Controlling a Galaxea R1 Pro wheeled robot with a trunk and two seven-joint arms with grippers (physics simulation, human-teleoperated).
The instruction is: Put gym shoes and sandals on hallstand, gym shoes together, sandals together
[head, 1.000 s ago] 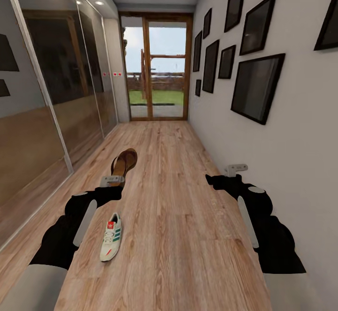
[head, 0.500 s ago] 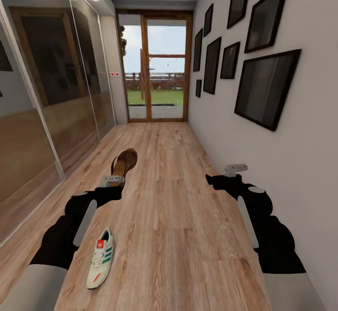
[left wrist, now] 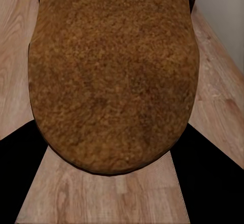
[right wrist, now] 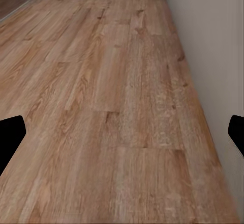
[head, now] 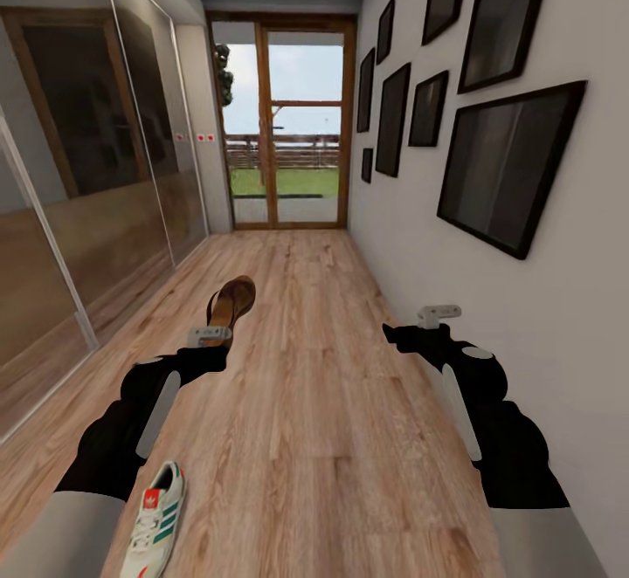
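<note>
L gripper [head: 210, 333] clenched on brown sandal [head: 231, 300], held above corridor floor [head: 323, 403]. One gym shoe [head: 154, 521] on floor near L arm. R gripper [head: 437, 313] fingers [right wrist: 10, 135] released, empty.

Head view: high vantage, faces forward and down along corridor floor [head: 332, 403] toward glazed door [head: 284, 124] at far end; both arms in lower foreground.
Left wrist view: very close, looks along fingers at sandal [left wrist: 112, 76] sole; floor planks beyond. Same sandal [head: 231, 303] appears in head view.
Right wrist view: low, faces along floor beside right wall [right wrist: 213, 41]; shares planks and wall with head view.
</note>
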